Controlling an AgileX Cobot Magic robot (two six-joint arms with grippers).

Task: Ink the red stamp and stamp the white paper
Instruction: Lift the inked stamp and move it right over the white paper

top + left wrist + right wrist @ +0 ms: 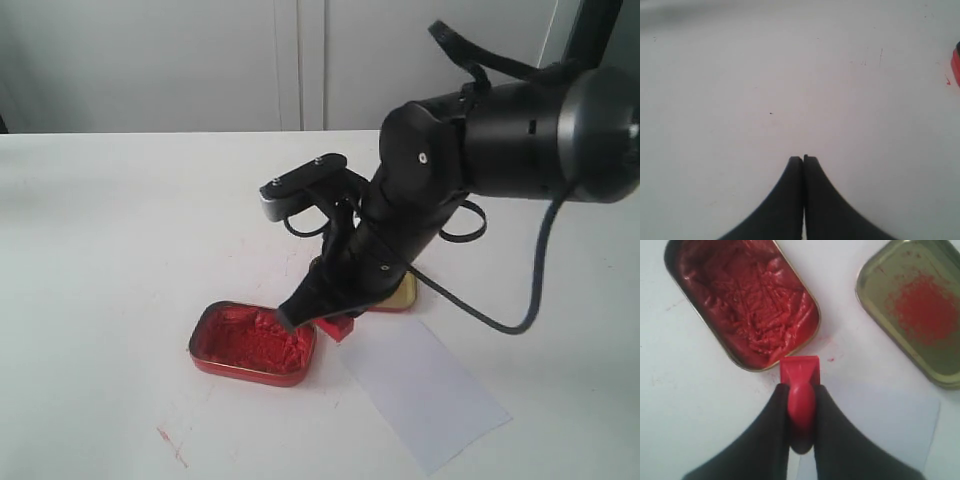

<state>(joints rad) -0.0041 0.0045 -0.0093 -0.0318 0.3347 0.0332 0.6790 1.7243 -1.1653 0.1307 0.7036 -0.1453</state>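
Note:
My right gripper (pixel 801 390) is shut on the knobbed handle of the red stamp (pixel 800 374), whose square base points down beside the near end of the open red tin of ink paste (pixel 745 300). From the exterior view the red stamp (pixel 337 326) hangs between the ink tin (pixel 253 343) and the corner of the white paper (pixel 425 389), under the right gripper (pixel 318 312). The paper (pixel 880 415) shows no print where I can see it. My left gripper (pixel 803 159) is shut on nothing above bare white tabletop, out of the exterior view.
A gold tin lid (pixel 912 305) with a red smear lies behind the paper, partly hidden by the arm as the lid's edge (pixel 403 297) in the exterior view. A small red mark (pixel 170 445) stains the table. A red edge (pixel 956 62) peeks in at the border of the left wrist view.

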